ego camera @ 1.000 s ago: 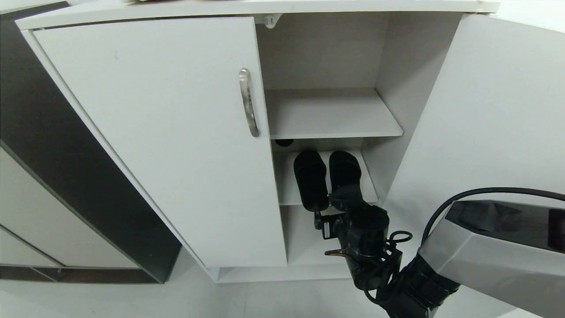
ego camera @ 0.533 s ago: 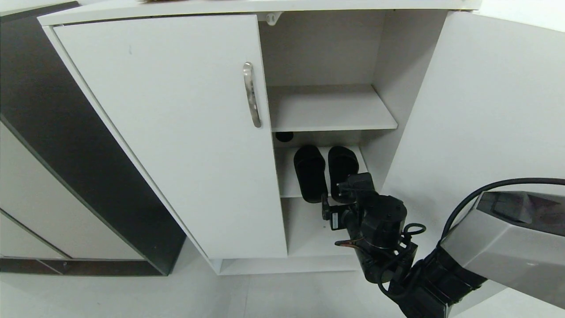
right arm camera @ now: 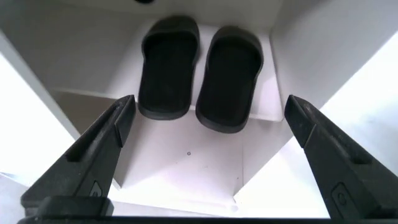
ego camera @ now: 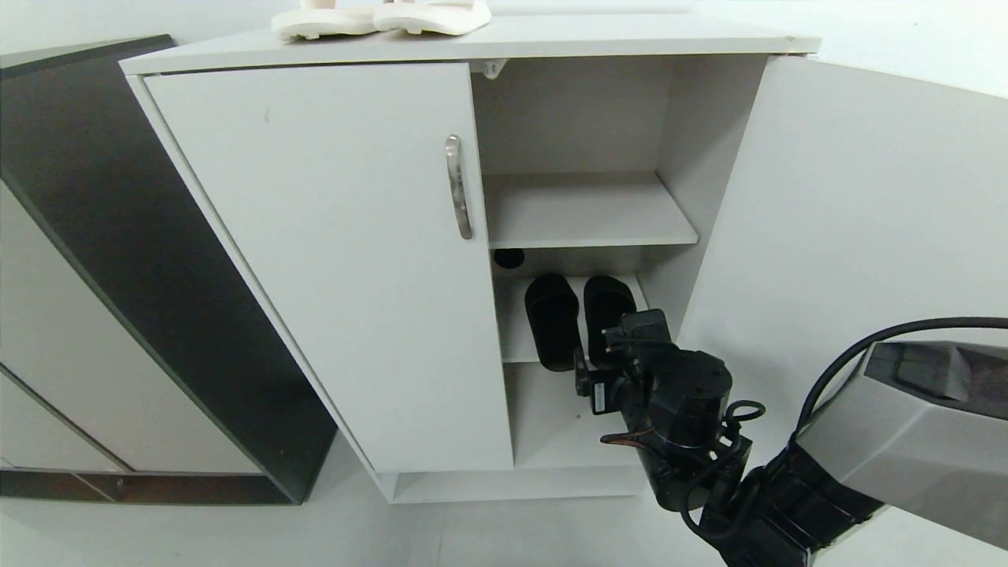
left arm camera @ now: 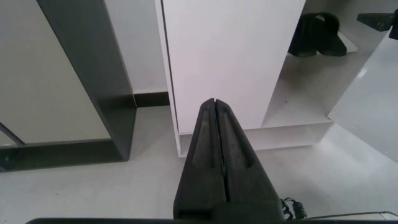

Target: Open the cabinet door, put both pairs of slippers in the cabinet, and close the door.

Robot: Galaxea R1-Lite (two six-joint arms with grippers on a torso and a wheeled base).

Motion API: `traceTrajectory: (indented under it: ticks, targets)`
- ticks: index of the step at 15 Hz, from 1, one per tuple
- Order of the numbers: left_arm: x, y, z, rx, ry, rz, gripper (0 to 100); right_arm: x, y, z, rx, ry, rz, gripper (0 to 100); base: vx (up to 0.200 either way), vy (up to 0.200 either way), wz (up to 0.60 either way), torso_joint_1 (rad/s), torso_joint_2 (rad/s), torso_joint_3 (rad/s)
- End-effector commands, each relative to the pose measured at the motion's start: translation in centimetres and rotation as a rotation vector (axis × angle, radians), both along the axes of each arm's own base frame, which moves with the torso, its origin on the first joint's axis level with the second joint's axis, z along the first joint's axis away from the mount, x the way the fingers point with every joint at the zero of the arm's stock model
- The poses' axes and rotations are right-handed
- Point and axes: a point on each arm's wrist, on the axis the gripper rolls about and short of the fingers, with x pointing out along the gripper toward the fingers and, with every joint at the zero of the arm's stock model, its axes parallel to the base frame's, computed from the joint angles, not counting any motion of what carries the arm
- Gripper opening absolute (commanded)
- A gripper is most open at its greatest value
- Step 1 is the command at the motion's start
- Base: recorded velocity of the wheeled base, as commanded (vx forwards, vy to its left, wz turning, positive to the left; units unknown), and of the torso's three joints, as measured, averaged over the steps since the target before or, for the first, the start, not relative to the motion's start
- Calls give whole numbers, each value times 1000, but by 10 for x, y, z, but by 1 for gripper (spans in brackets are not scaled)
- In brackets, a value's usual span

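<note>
The left gripper, fingers clenched on nothing, hangs before the shut left door. The white slippers lie atop the cabinet. The black slippers sit side by side on the middle shelf, just beyond the released fingers of the right gripper, untouched.

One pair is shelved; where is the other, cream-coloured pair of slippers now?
In the head view, the cream-coloured pair of slippers lies on the white cabinet's top, above its closed left door.
</note>
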Motion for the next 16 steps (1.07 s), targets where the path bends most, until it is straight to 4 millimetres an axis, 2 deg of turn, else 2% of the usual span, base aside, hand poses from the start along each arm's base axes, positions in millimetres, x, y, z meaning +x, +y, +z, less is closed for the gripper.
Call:
traceTrajectory:
  ticks: [1, 9, 15, 16]
  targets:
    - [1, 0, 0, 0, 7, -2, 0, 0, 0, 0, -1, 1, 0, 100, 0, 0, 0, 2, -2, 193]
    - [0, 0, 0, -2, -3, 4, 0, 0, -2, -7, -15, 15, -5, 100, 0, 0, 0, 5, -1, 195]
    - [0, 0, 0, -5, -3, 3, 0, -5, -6, -18, -42, 50, 58, 100, 0, 0, 0, 0, 0, 17]
    - [0, 0, 0, -5, -3, 3, 0, -5, -7, -19, -45, 54, 58, 100, 0, 200, 0, -2, 2, 2]
